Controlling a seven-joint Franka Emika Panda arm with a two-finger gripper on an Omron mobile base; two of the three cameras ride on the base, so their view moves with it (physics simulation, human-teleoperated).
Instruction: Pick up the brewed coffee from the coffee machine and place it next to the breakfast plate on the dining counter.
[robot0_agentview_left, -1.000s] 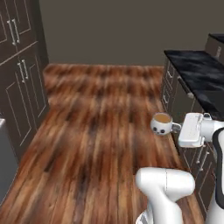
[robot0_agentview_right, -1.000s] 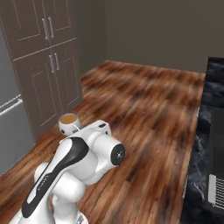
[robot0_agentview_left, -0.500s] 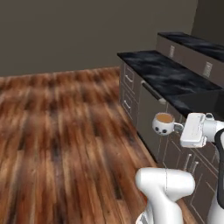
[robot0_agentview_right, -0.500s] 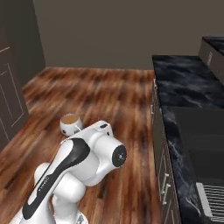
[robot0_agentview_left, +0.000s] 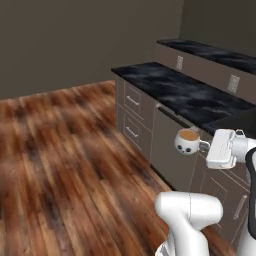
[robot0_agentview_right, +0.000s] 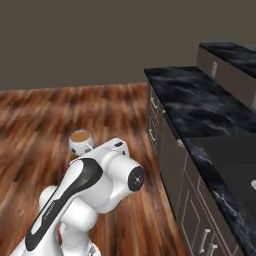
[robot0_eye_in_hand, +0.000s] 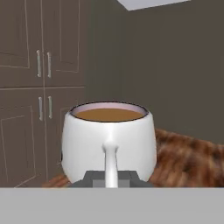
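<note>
While the white arm reaches out sideways from its base, the pincer (robot0_eye_in_hand: 111, 178) is pinched tight on the handle of the brewed coffee (robot0_eye_in_hand: 109, 139), and the cup rides upright in the air with its brown surface level just below the rim. From the left base view the cup (robot0_agentview_left: 187, 142) hangs off the end of the white hand, handle turned toward the hand, dark spots showing on its white side; it floats in front of the grey cabinet fronts (robot0_agentview_left: 134, 115), below the edge of the black marble-veined surface (robot0_agentview_left: 180, 91), and well above the wooden floor (robot0_agentview_left: 60, 160). A second, higher black-topped ledge (robot0_agentview_left: 215, 52) runs behind that surface, with two pale wall outlets (robot0_agentview_left: 179, 62) on the panel beneath it. From the right base view the cup (robot0_agentview_right: 80, 141) peeks up just behind the arm's bulky white elbow, over the open floor and well apart from the dark-topped surface on the right. Looking along the hand, the two dark finger tips (robot0_eye_in_hand: 94, 179) sit on either side of the thin white handle at the bottom, the round body of the cup stands right ahead, and past it are tall grey cupboard doors (robot0_eye_in_hand: 41, 92) with slim metal pulls, a plain dark wall and a strip of floorboards.
</note>
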